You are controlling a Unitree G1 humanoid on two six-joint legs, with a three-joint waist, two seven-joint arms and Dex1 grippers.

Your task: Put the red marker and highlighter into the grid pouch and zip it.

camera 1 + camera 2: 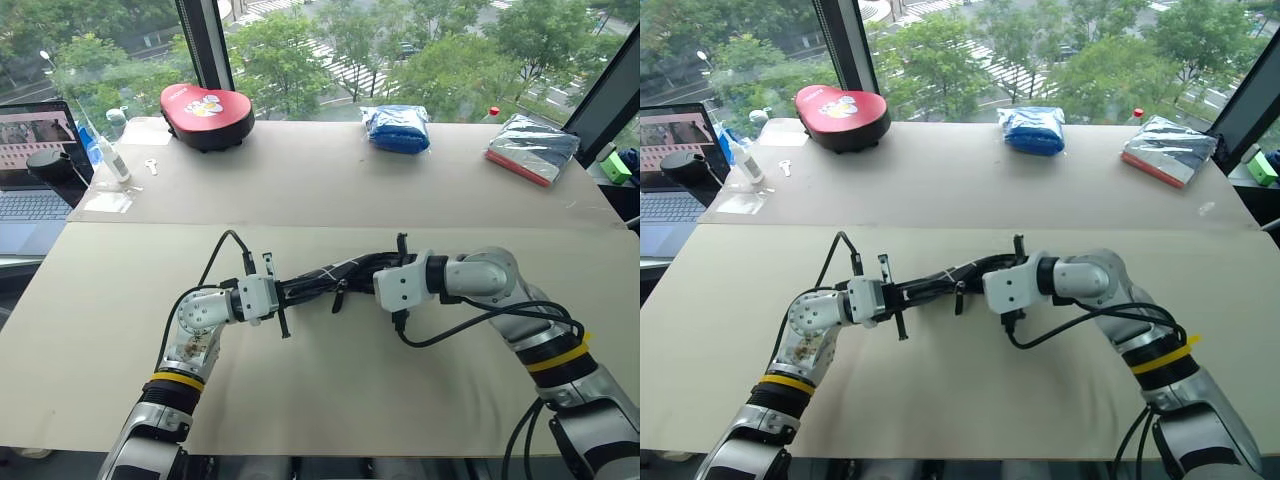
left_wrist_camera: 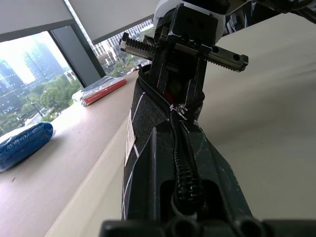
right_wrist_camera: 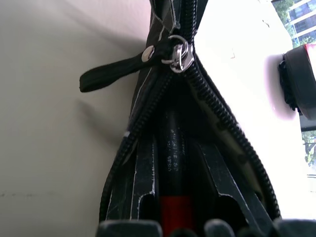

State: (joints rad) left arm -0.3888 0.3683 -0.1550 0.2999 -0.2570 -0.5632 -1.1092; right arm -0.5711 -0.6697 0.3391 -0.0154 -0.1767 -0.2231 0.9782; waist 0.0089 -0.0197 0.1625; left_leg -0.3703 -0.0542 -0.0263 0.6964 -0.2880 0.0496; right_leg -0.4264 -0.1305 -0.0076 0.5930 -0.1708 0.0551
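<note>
Grid pouch (image 1: 330, 278) mid-frame, off the bench (image 1: 330, 400), L tool (image 1: 283, 292) clamped shut on one end. R tool (image 3: 170, 217) inside the mouth, fingers part open round the red marker (image 3: 173, 210). Risk: I let go early, marker snags the zipper teeth and drops out.

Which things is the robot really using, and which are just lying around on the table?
Using:
- grid pouch, held up between both claws, still partly unzipped
- red marker, inside the pouch
- left claw, shut on one end of the pouch
- right claw, at the other end

Just lying around:
- red case
- blue bundle
- laptop
- clear-wrapped packet
</note>
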